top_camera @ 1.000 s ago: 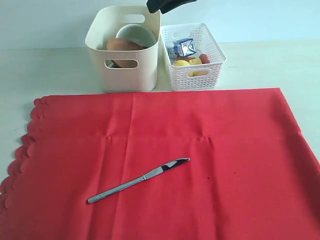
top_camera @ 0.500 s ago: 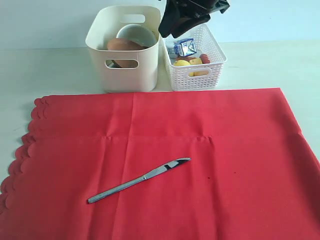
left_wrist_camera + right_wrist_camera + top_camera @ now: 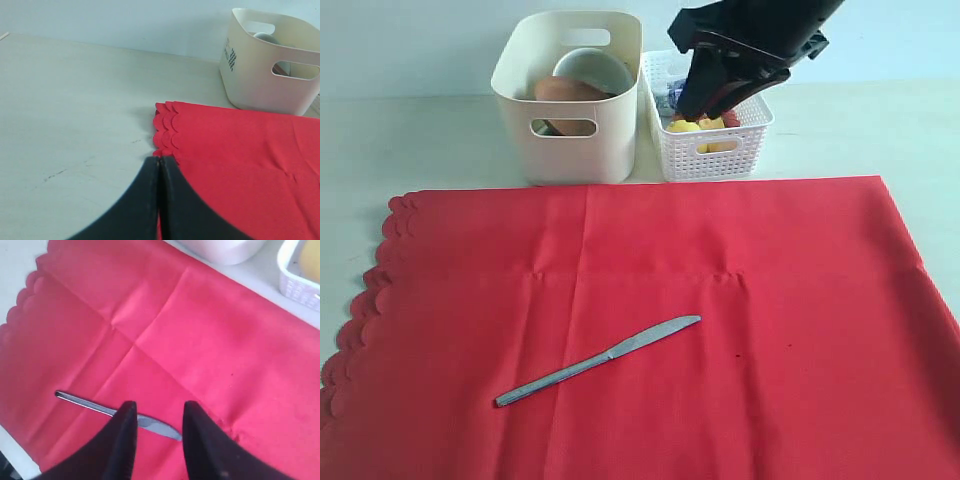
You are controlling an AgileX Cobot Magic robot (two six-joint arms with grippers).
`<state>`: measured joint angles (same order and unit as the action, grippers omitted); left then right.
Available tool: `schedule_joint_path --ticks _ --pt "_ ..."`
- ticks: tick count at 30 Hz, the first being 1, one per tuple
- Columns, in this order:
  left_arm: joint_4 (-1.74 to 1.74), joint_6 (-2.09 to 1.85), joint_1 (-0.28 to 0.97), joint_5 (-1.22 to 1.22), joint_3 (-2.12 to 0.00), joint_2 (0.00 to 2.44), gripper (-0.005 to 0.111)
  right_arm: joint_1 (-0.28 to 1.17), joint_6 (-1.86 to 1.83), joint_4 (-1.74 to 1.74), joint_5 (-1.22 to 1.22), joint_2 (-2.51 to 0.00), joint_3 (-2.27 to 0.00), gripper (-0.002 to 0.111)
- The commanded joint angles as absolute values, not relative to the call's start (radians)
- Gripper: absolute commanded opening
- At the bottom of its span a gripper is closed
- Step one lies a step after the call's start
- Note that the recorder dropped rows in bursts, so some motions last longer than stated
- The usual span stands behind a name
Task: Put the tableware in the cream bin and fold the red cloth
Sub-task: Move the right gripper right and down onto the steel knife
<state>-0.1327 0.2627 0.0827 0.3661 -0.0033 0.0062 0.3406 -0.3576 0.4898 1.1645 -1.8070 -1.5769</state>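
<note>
The red cloth (image 3: 720, 300) lies spread flat, scalloped edge at the left. A steel knife (image 3: 598, 361) rests on it near the front. Behind the cloth stands the cream bin (image 3: 570, 150), holding a white bowl (image 3: 592, 70) and a brown wooden plate (image 3: 563, 90). My right gripper (image 3: 698, 105) hangs open above the white basket. In the right wrist view the knife (image 3: 150, 422) shows far below between the open fingers of this gripper (image 3: 157, 410). My left gripper (image 3: 160, 159) is shut and empty, over the cloth's scalloped edge (image 3: 167, 130); the exterior view does not show it.
A white lattice basket (image 3: 740, 140) with a milk carton and yellow food stands right of the cream bin. Pale table (image 3: 420, 140) surrounds the cloth. The cloth runs off the front and right of the exterior view.
My right arm has come down and to the right from the top edge, from above the cream bin to over the white basket. Knife and cloth have not moved.
</note>
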Motion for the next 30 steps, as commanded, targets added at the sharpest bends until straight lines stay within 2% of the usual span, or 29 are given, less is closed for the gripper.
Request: schedule_joint_path --ticks 1,9,18,30 --pt "-0.126 0.26 0.081 0.362 0.0 0.0 0.0 0.336 -0.395 0.486 1.131 -1.735 -1.504 0.031" --pt "-0.126 0.26 0.081 0.362 0.0 0.0 0.0 0.336 -0.443 0.493 1.09 -1.625 -1.357 0.031" --pt "-0.126 0.26 0.081 0.362 0.0 0.0 0.0 0.344 -0.696 0.705 1.094 -1.568 -1.208 0.031" --pt "-0.126 0.26 0.081 0.362 0.0 0.0 0.0 0.587 -0.871 0.701 1.099 -1.602 -1.203 0.031"
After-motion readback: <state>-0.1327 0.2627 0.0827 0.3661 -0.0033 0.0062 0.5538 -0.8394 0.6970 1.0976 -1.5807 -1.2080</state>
